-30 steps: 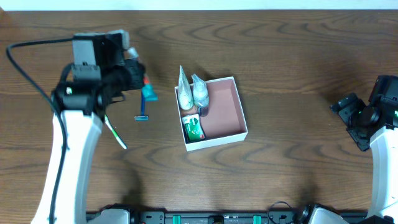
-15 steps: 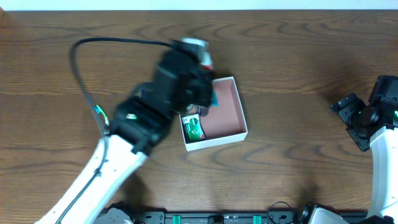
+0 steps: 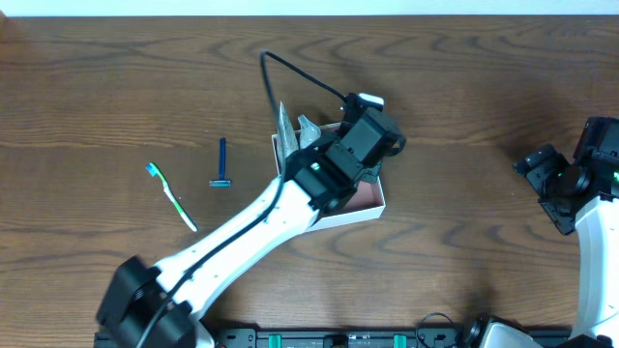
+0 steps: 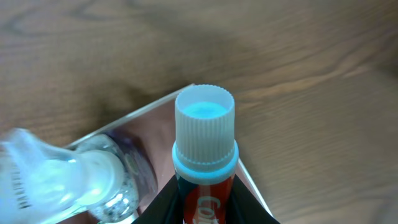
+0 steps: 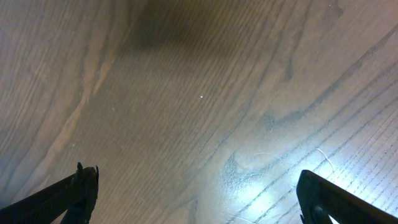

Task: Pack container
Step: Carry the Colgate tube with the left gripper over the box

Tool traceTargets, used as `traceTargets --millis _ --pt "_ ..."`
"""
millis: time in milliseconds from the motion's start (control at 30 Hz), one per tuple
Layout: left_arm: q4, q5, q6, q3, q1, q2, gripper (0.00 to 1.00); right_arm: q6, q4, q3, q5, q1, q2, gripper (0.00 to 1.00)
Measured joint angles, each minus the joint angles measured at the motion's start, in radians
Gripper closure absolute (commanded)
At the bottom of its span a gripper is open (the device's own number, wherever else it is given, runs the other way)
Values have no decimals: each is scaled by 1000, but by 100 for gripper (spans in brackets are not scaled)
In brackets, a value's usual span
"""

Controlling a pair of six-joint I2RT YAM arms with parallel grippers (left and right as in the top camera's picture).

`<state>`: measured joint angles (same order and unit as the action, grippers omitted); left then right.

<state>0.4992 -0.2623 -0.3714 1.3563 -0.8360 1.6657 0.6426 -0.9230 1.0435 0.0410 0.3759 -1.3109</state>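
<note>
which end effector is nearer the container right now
Left. The left end effector hangs directly over the container, gripping a toothpaste tube; the right end effector sits far off at the right edge of the table.

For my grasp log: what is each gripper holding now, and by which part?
The left gripper holds a toothpaste tube by its red body, just below the white cap. The right gripper is open and holds nothing.
</note>
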Motion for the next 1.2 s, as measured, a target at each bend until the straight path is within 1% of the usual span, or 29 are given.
traceTargets --millis 233,567,833,1200 --pt "-4 -15 -93 0 0 83 78 0 0 0 0 0 0 1" --pt "8 -45 -231 0 0 132 78 0 0 0 0 0 0 1" --pt "36 -103 -281 0 0 134 78 0 0 0 0 0 0 1" --pt "82 -115 -353 -3 0 194 78 0 0 0 0 0 0 1"
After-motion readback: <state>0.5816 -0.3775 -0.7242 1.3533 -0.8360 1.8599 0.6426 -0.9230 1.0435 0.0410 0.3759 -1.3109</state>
